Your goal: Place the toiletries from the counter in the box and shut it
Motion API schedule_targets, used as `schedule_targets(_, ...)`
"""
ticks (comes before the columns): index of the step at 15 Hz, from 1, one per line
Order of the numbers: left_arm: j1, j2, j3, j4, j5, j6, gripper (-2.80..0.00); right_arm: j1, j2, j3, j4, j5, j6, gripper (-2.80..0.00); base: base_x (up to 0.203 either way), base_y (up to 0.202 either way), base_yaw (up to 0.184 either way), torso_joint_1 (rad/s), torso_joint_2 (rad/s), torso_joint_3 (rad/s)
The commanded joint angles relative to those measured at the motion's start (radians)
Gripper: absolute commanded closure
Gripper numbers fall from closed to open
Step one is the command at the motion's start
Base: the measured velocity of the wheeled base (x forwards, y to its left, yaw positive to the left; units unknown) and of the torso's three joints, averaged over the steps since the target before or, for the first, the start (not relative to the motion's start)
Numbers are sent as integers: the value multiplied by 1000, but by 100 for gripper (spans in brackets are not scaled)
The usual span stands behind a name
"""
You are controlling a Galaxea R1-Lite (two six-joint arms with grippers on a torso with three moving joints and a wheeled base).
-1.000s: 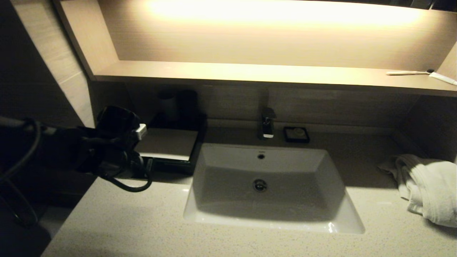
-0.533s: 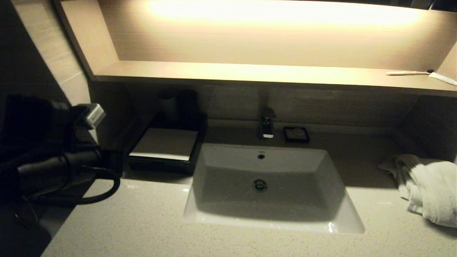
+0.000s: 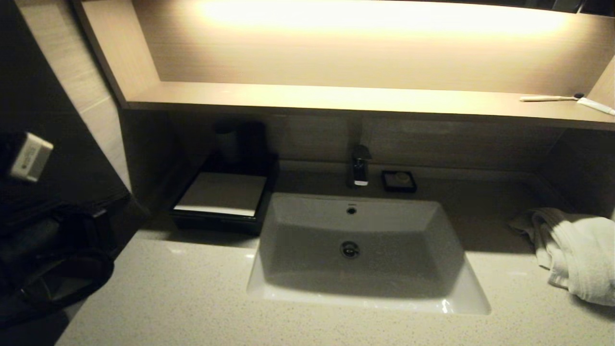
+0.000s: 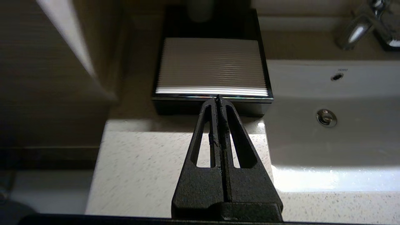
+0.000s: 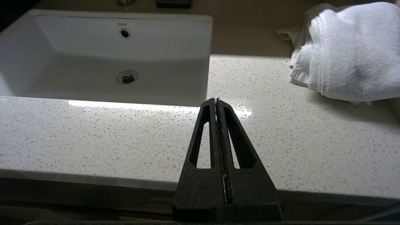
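Note:
The black box with its pale top panel stands at the back left of the counter, beside the sink. In the left wrist view the box shows its front drawer pushed in flush. Toiletries show in the head view. My left arm is pulled back at the far left edge, off the counter. My left gripper is shut and empty, pointing at the box's front from a distance. My right gripper is shut and empty over the counter's front edge; it is out of the head view.
A white towel lies bunched at the counter's right end. A faucet and a small black soap dish stand behind the sink. A dark cup stands behind the box. A bare toothbrush lies on the lit shelf.
My left arm has drawn back from the front of the box to the far left, away from the counter. The box has not moved.

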Motion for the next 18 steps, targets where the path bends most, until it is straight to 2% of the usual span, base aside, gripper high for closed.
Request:
schedule_targets(1, 46, -115, 37, 14, 10, 1, 0, 0, 0, 0, 0, 1, -1, 0, 0, 0, 0, 0, 0, 0)
schedule_targets(3, 100, -190, 58, 46, 12, 5, 0, 0, 0, 0, 0, 1, -1, 0, 0, 0, 0, 0, 0, 0)
schedule_targets(6, 119, -338, 88, 115, 15, 8, 0, 0, 0, 0, 0, 1, -1, 0, 0, 0, 0, 0, 0, 0)
schedule_targets(11, 142, -642, 101, 345, 55, 10, 0, 0, 0, 0, 0, 1, -1, 0, 0, 0, 0, 0, 0, 0)
schedule_targets(13, 174, -742, 121, 394, 57, 28, 0, 0, 0, 0, 0, 1, -1, 0, 0, 0, 0, 0, 0, 0)
schedule_targets(15, 219, -815, 156, 409, 39, 65, 0, 0, 0, 0, 0, 1, -1, 0, 0, 0, 0, 0, 0, 0)
schedule_targets(18, 243, -879, 225, 399, -19, 115, 0, 0, 0, 0, 0, 1, -1, 0, 0, 0, 0, 0, 0, 0)
